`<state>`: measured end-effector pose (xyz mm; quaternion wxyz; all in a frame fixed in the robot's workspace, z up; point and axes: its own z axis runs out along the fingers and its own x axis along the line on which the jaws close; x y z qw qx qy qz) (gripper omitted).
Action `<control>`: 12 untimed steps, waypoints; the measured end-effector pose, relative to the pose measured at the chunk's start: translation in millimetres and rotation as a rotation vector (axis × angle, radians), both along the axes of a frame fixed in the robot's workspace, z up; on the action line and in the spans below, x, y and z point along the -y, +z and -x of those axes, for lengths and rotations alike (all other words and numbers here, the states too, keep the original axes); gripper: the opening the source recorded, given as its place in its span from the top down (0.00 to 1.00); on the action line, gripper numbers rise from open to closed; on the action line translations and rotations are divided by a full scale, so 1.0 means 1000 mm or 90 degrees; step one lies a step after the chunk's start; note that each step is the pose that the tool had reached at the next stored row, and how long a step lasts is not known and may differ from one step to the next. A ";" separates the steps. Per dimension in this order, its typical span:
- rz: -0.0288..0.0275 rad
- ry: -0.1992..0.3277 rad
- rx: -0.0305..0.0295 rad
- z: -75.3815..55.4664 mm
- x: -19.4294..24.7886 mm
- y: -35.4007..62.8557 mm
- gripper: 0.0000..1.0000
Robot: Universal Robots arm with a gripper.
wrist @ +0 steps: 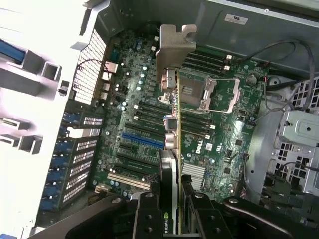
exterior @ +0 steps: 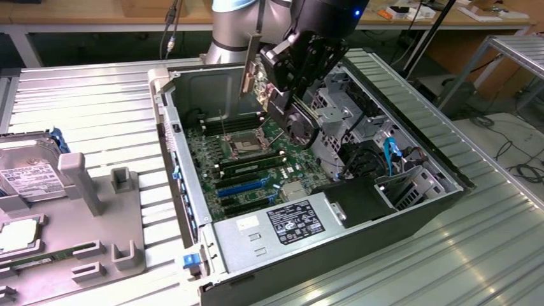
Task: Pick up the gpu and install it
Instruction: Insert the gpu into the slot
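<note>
1. Gripping the gpu (exterior: 293, 124) (wrist: 169, 164) between its two fingers, the gripper (exterior: 289, 86) (wrist: 172, 211) holds the card on edge over the open computer case (exterior: 408, 210).
2. Gpu position: in the exterior view the card hangs above the motherboard (exterior: 255, 159) (wrist: 134, 114), clear of its slots, over the upper part of the board near the CPU socket (exterior: 242, 145) (wrist: 204, 92).
3. Gpu orientation: the silver end bracket (exterior: 252, 64) (wrist: 174, 47) points away from the gripper. The wrist view shows the card edge-on, as a thin line running from the bracket back to the fingers (wrist: 149, 219).
4. Board features: the blue expansion slot (exterior: 242, 186) (wrist: 142, 139) lies unoccupied, apart from the card, between the socket and the power supply (exterior: 285, 220).
5. Surroundings: the case lies on its side on a ribbed metal table (exterior: 476, 255). A grey fixture (exterior: 93, 210) stands at the exterior view's left, with a hard drive (exterior: 25, 175) at its far edge.
</note>
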<state>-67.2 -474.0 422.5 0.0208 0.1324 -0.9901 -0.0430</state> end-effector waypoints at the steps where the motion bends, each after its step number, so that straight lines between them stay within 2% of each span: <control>1: 0.0000 0.003 0.0000 0.000 0.0000 0.0000 0.73; 12: 0.0000 0.069 0.0000 0.000 0.0000 0.0000 0.73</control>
